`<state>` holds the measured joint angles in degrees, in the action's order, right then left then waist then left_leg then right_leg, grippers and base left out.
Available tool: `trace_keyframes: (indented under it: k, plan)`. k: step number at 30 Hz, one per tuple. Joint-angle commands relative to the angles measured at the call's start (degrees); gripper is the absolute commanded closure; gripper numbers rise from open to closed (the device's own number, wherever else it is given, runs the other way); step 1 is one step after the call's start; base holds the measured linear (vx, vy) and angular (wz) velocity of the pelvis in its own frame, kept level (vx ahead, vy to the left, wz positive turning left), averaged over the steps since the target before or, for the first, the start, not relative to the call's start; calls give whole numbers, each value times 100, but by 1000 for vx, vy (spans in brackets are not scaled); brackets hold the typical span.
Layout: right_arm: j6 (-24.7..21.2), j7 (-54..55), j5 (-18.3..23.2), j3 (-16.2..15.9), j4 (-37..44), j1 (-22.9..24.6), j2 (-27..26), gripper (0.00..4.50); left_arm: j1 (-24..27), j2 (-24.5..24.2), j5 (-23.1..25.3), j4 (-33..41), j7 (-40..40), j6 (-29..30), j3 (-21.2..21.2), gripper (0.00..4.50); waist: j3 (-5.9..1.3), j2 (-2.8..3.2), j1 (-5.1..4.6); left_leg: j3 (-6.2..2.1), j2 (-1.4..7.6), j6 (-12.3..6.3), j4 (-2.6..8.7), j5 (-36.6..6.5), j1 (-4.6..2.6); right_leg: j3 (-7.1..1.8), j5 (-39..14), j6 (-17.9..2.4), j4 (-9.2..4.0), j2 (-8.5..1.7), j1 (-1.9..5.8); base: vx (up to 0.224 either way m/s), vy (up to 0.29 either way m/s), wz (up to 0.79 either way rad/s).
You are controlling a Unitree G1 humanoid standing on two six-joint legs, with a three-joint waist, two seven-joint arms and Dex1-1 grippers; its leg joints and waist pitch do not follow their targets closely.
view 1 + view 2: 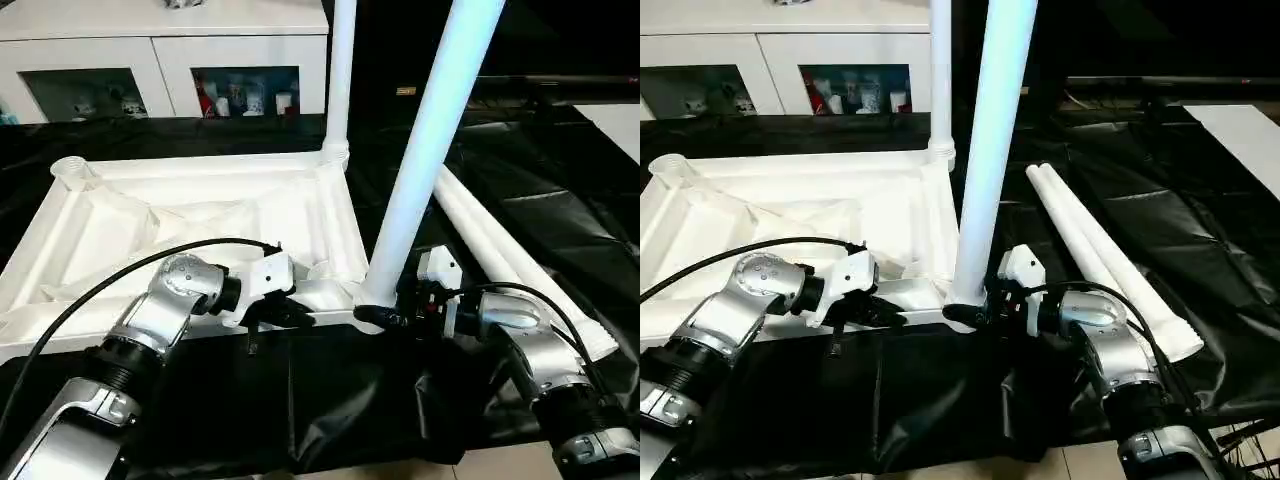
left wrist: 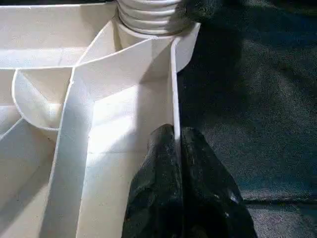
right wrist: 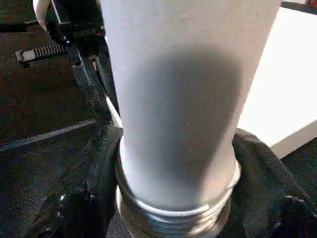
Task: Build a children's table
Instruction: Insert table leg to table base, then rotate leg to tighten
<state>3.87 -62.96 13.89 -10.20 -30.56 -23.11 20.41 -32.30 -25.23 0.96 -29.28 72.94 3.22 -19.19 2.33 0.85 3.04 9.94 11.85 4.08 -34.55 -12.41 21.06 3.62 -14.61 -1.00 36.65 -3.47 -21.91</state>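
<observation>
Leg (image 1: 425,150): looked light, stiff, slick; right gripper (image 1: 385,318) clamped its ribbed base.
Top (image 1: 120,215): rigid; left gripper (image 2: 177,163) pinched its rim.

Indoor room like a home or showroom, white cabinet (image 1: 165,50) with glass-fronted shelves of small ornaments (image 1: 245,98), black sheet-covered worktable (image 1: 330,400)

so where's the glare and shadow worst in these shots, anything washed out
Left eye view: the leaning leg glows bluish-white and the table top is nearly washed out against the dark sheet. Left wrist view: a bright patch on the ribs, deep shade beside the left gripper. Right wrist view: a broad soft shadow falls across the leg above the right gripper.
</observation>
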Motion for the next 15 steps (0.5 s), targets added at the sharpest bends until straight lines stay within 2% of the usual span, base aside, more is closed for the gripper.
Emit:
trace_keyframes:
  k: [1, 12, 15]
  plan:
    - [-30, 19, -47, 76, -142, -15, 15, 177, -100, -46, -95, -14, 212, -153, 21, 450, -353, -34, 2, -33, 185, -791, 314, 227, -39, -286, 1436, -1681, -289, -437, 329, 0, 0, 0]
    - [90, 411, -144, 184, -332, -76, -129, 177, -86, -5, -64, -92, 59, -194, 44, 450, -352, -40, -6, -34, 177, -768, 304, 210, -32, -290, 1394, -1685, -278, -440, 322, 0, 0, 0]
    - [143, 1253, -320, 351, -723, -229, -330, 178, -113, 93, 10, -162, -259, -70, 83, 450, -330, -34, -60, -36, 175, -584, 339, -40, -41, -292, 902, -1667, -322, -450, 307, 0, 0, 0]
